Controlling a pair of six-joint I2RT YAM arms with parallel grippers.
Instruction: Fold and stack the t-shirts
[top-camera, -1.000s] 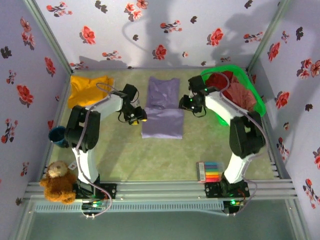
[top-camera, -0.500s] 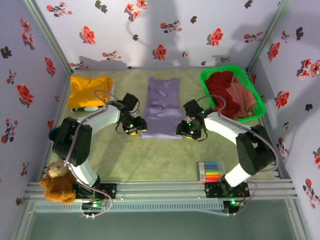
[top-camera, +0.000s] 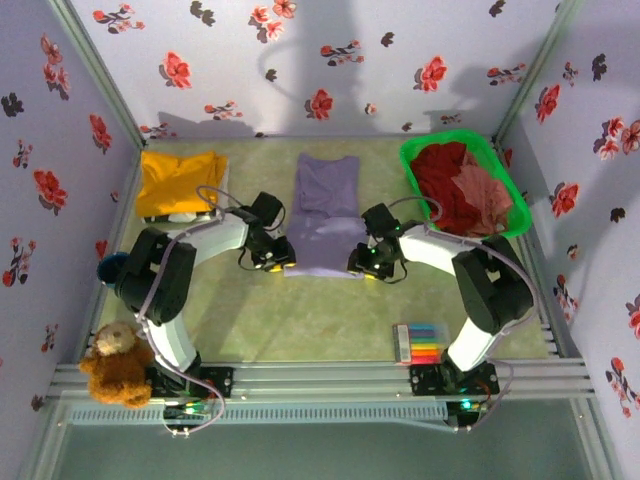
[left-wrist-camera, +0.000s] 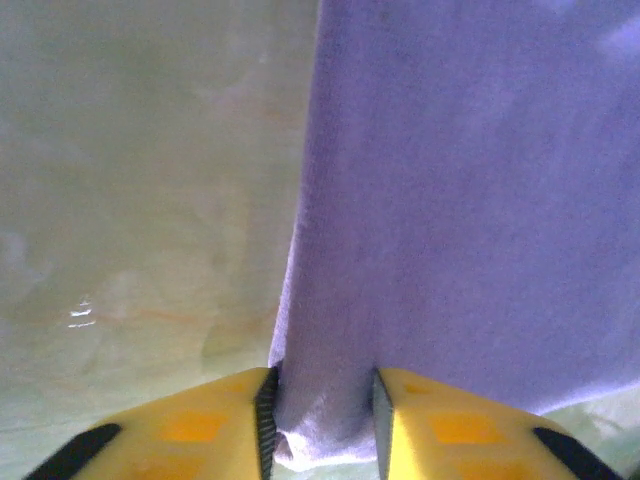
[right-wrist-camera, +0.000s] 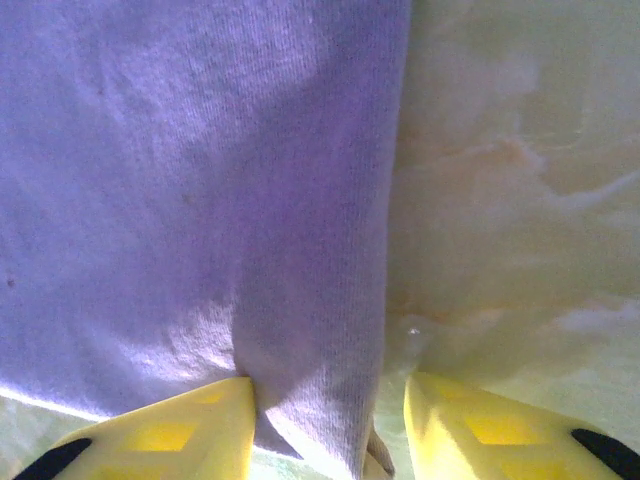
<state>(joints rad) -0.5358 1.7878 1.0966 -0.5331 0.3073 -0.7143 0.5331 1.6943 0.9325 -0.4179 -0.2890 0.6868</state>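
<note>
Flower-printed walls close in a pale green table (top-camera: 300, 310), seen from above with both arms reaching toward its middle. Between the two grippers lies the lavender t-shirt (top-camera: 325, 215), flat on the table. Its near hem runs from one gripper to the other and the rest stretches away ahead of them. The left gripper (top-camera: 278, 262) sits at the hem's left corner, the right gripper (top-camera: 362, 268) at its right corner.

Ahead of the left gripper and out to its left lies a folded mustard-yellow t-shirt (top-camera: 178, 180). Ahead of the right gripper and out to its right, a green basket (top-camera: 404, 160) holds a dark red t-shirt (top-camera: 440, 170) and a salmon-pink t-shirt (top-camera: 487, 195). Behind the right gripper, toward the arm bases, lies a set of markers (top-camera: 420, 343). A teddy bear (top-camera: 113, 363) sits well behind the left gripper.

The overhead view is too coarse to show how the jaws stand, but the wrist cameras show it. In the left wrist view, the left gripper (left-wrist-camera: 322, 405) has its yellow fingers (left-wrist-camera: 190, 430) still partly open, closing around a bunched corner of the lavender t-shirt, and cloth fills the gap from pad to pad. Bare table lies ahead to one side.

In the right wrist view, the right gripper (right-wrist-camera: 328, 420) stands spread astride the shirt's side edge. The cloth lies against one finger, and a sliver of bare table shows before the other finger (right-wrist-camera: 480, 425).
</note>
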